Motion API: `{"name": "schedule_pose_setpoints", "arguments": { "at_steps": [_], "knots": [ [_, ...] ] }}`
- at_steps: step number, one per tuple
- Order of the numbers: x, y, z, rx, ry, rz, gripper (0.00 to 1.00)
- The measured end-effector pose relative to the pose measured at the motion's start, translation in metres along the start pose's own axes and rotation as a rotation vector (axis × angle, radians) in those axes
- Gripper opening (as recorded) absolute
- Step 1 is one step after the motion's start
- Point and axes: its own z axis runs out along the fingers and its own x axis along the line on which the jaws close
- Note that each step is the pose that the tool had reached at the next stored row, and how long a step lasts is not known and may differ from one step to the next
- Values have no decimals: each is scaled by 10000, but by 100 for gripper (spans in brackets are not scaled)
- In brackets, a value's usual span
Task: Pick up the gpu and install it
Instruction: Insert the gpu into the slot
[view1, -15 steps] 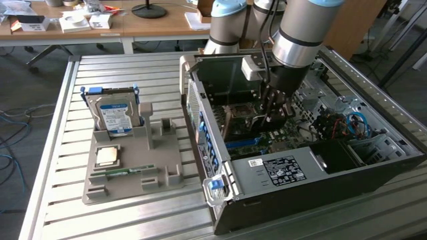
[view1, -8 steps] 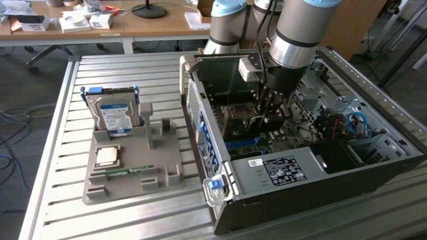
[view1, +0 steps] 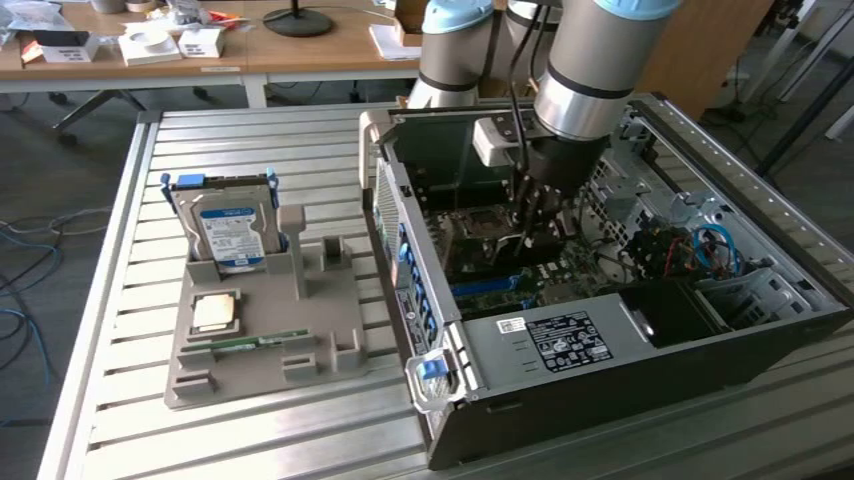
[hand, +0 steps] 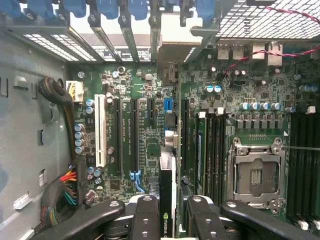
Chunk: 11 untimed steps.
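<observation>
The gpu (hand: 167, 172) shows edge-on in the wrist view as a thin black card with a green logo. It stands upright between my two black fingers (hand: 145, 215), just over the green motherboard (hand: 145, 150) and its long black slots (hand: 135, 132). My gripper (hand: 168, 207) is shut on the card's upper edge. In the exterior view my gripper (view1: 539, 222) reaches down into the open computer case (view1: 747, 330), over the middle of the motherboard. Whether the card's lower edge touches a slot I cannot tell.
On the exterior view's left a grey holder (view1: 334, 350) carries a silver hard drive (view1: 230, 232), a tan chip (view1: 216, 312) and a green memory stick (view1: 240, 347). Around the gripper are the case walls, the empty processor socket (hand: 256, 177), cable bundles (hand: 65, 190) and the power supply (view1: 567, 340).
</observation>
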Motion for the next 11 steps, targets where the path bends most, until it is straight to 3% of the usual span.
{"name": "schedule_pose_setpoints", "arguments": {
  "at_steps": [11],
  "knots": [
    [2, 50, 5, 0, 0, 0, 26]
  ]
}}
